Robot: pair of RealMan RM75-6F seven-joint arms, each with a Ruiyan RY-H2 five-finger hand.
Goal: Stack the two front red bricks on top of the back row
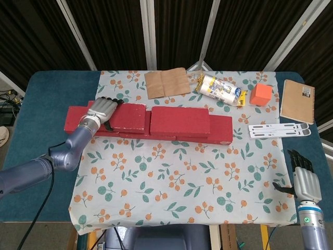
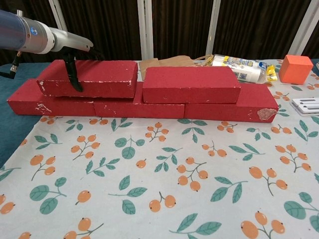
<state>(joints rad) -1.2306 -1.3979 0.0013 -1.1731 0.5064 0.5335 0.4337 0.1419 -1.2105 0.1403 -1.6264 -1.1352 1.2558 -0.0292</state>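
You are working at a staged test bench in a lab or studio, not a home: black pleated curtains [image 1: 244, 31] on pale metal frame poles [image 1: 150, 34] close off the far side. The blue padded table [image 1: 41, 88] carries a leaf-and-berry printed cloth [image 1: 182, 177], with loose cables [image 1: 8, 96] hanging at its left edge.

We see a broad stretch of the floral cloth [image 1: 177, 182] in front of the brick wall [image 2: 149, 94] lying bare, so a robot hand could sweep there freely. The wall itself bars the way across the middle of the desk [image 1: 41, 104], with the left robot hand [image 1: 101, 111] gripping its left top brick. Behind and right, the paper bag [image 1: 166, 82], packet [image 1: 221, 89], orange cube [image 1: 260, 95], notebook [image 1: 297, 100] and white strips [image 1: 281, 130] crowd the approach
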